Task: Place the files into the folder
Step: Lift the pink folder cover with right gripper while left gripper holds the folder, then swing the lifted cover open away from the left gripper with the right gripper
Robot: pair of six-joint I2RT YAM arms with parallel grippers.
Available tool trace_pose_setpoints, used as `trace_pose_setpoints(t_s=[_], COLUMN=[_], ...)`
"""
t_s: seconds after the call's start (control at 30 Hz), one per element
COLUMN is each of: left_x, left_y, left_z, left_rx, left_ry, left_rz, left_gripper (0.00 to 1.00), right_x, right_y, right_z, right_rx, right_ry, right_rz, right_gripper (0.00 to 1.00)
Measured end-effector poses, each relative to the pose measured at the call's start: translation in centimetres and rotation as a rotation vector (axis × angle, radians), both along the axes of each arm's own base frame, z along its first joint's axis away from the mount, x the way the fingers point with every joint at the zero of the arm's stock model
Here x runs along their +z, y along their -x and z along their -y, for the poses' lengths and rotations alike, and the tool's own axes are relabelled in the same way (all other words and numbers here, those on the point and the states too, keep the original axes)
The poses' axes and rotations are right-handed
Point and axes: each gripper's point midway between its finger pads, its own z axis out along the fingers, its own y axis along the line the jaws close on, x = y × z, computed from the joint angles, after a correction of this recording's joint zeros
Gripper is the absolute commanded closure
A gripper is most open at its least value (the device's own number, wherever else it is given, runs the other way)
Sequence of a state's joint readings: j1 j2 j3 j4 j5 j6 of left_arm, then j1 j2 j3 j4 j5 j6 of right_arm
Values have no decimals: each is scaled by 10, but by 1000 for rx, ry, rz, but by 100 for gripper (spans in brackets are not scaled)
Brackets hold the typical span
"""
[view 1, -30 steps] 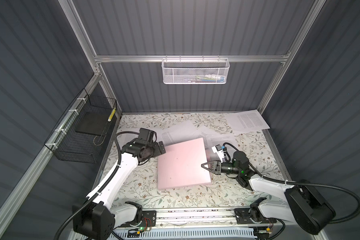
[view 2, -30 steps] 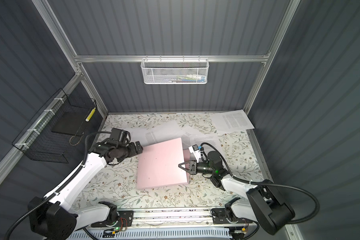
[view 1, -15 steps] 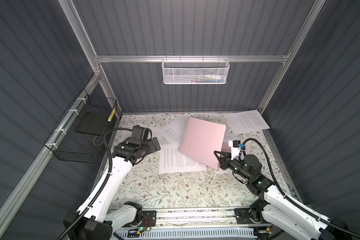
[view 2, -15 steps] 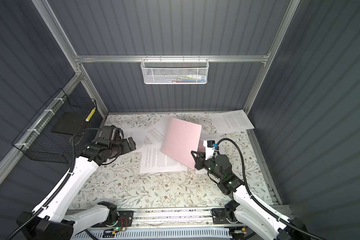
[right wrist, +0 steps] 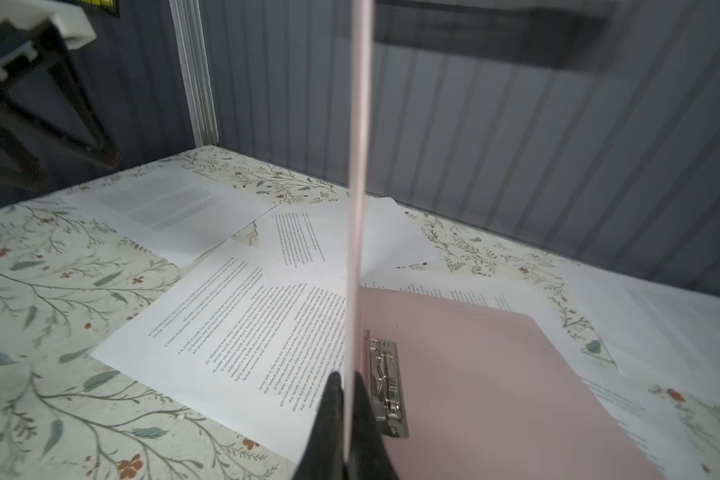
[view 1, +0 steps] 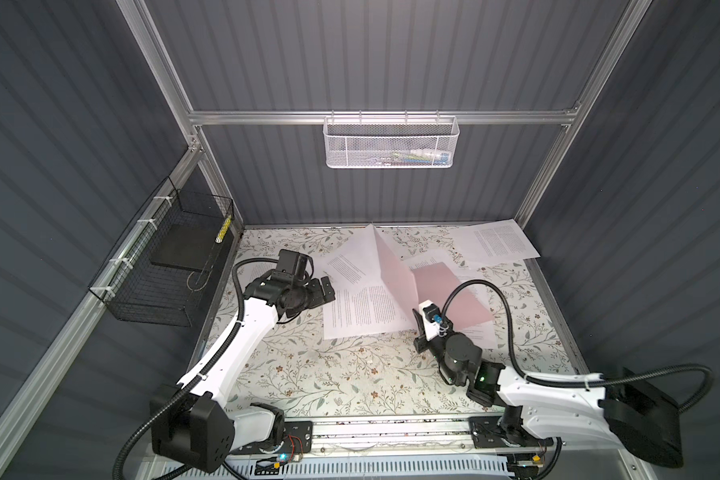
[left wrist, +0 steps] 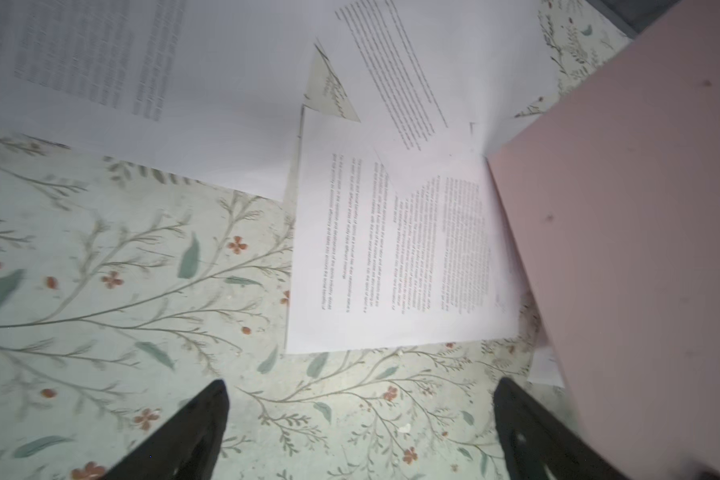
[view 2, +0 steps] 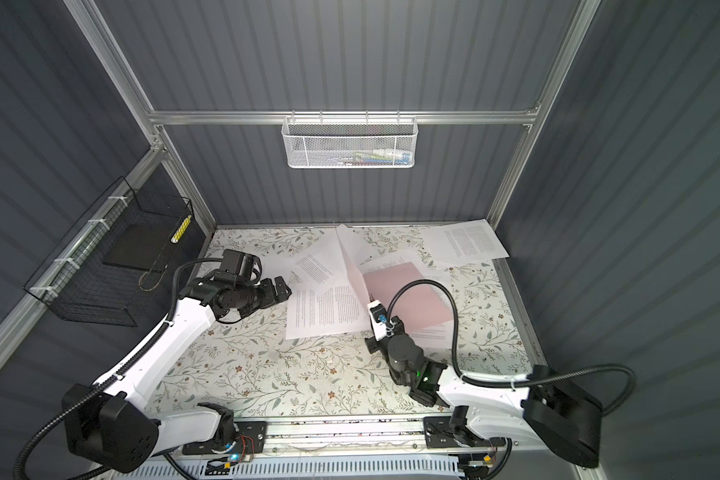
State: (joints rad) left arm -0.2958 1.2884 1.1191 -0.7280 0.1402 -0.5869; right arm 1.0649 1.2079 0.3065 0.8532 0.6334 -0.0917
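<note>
The right tool pinches the folder cover upright while the left tool hangs wide open and empty

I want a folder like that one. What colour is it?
The folder is pale pink, seen best in the right wrist view.

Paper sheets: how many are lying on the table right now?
6 sheets at least: one in the back right corner, two overlapping at back centre, one mid-table, two partly under the folder. More may hide beneath.
</note>
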Motion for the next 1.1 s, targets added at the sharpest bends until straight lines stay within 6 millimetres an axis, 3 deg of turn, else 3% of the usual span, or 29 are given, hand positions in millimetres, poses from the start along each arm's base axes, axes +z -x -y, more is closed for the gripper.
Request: trace_pose_setpoints(t_s=[0.17,0.4,0.57,0.67,0.8,0.93,1.1], left_x=[24,76,83,82,70,57,51], left_y=[-19,-33,-43,-41,-32,-33,-32], left_z=[11,38,65,101,125,123,120], left_rx=[-12,-82,-155,-253,-307,-293,-280], left_ry=[184,381,401,397,387,367,346], left_rz=[-1,72,53,27,-19,-58,-75], left_gripper=[0,0,0,0,15,56,100], right_x=[-31,-47,-44,-44,-48,-48,-48], right_y=[8,19,21,21,23,24,25], right_z=[-23,-47,-51,-52,-54,-55,-56], right_rx=[8,32,34,34,40,42,44], right_ry=[169,271,260,252,257,251,246], right_rz=[61,127,135,136,132,131,128], right_gripper=[100,100,100,100,100,100,99])
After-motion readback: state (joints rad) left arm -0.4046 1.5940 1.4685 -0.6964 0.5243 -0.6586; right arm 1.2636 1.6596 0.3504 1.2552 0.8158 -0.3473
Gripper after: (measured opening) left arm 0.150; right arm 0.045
